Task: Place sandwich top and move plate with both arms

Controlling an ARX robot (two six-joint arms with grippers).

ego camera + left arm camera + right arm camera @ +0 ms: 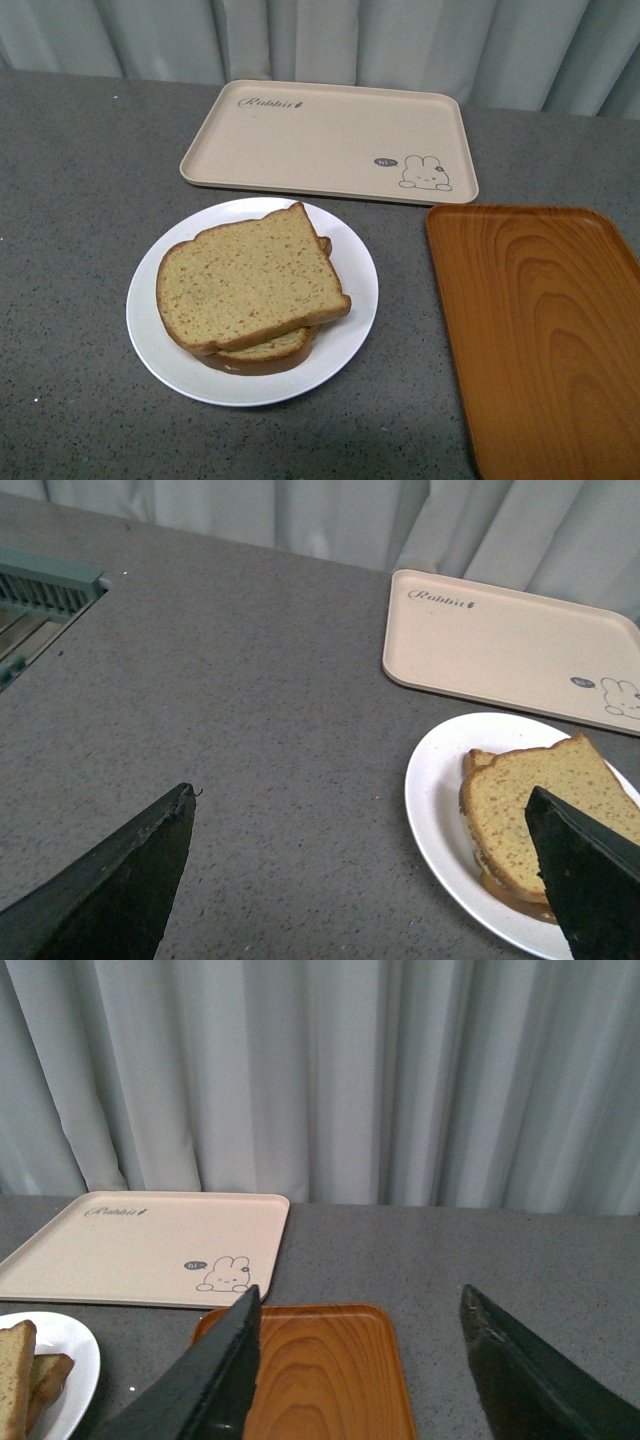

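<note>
The sandwich top [250, 278], a tan speckled bread slice, lies on a second slice on the round white plate [160, 355]. No egg shows. Neither gripper shows in the front view. In the left wrist view my left gripper [362, 800] is open and empty above the grey table beside the plate [432, 810], with the bread [515, 800] near one finger. In the right wrist view my right gripper [358, 1298] is open and empty, raised over the wood-grain tray [320, 1380]; the plate's edge [75, 1370] and the bread [15, 1380] show at the side.
A beige rabbit-print tray [330, 140] lies behind the plate. An orange-brown wood-grain tray [540, 330] lies to the plate's right. Grey curtains hang behind the table. A green grille [45, 585] sits at the table's far left edge in the left wrist view.
</note>
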